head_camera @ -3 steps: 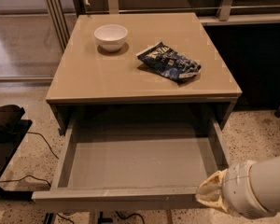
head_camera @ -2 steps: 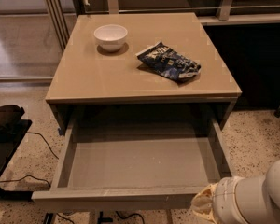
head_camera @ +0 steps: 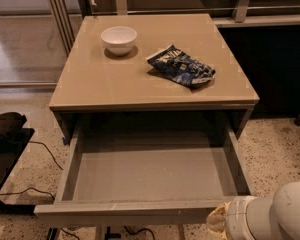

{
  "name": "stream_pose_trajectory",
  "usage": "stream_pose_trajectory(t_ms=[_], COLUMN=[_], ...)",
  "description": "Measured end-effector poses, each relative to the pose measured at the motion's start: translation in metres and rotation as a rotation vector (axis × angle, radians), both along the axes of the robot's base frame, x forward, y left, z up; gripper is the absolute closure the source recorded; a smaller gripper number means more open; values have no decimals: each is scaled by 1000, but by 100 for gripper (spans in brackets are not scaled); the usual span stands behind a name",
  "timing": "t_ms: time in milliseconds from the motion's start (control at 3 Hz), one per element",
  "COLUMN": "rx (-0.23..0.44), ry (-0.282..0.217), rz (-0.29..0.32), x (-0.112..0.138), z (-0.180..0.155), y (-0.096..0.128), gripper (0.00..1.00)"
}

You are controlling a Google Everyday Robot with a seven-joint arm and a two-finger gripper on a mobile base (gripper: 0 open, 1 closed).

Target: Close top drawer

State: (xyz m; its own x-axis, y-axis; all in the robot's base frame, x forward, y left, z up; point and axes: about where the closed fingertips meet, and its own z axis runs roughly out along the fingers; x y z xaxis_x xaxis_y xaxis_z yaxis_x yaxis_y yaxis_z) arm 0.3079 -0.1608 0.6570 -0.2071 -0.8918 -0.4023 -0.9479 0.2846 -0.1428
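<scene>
The top drawer is pulled far out of the cabinet, and its plain grey inside is empty. Its flat front panel runs along the bottom of the view. My gripper shows as a cream tip on the white arm at the bottom right. It sits right at the right end of the drawer's front panel, on its outer side. Whether it touches the panel cannot be told.
A white bowl and a crumpled dark blue snack bag lie on the glossy beige tabletop. A black object with cables stands on the floor at the left. A dark wall runs behind and to the right.
My arm has moved down. The drawer has not visibly moved.
</scene>
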Motion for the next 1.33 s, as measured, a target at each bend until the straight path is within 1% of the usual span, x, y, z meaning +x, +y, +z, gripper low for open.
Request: stream_pose_trajectory(t_ms=[667, 1000, 1333], rx=[0, 10, 14], ry=[0, -51, -70], rz=[0, -22, -32], x=[0, 16, 25], z=[0, 5, 6], y=[0, -6, -10], gripper=[35, 12, 12])
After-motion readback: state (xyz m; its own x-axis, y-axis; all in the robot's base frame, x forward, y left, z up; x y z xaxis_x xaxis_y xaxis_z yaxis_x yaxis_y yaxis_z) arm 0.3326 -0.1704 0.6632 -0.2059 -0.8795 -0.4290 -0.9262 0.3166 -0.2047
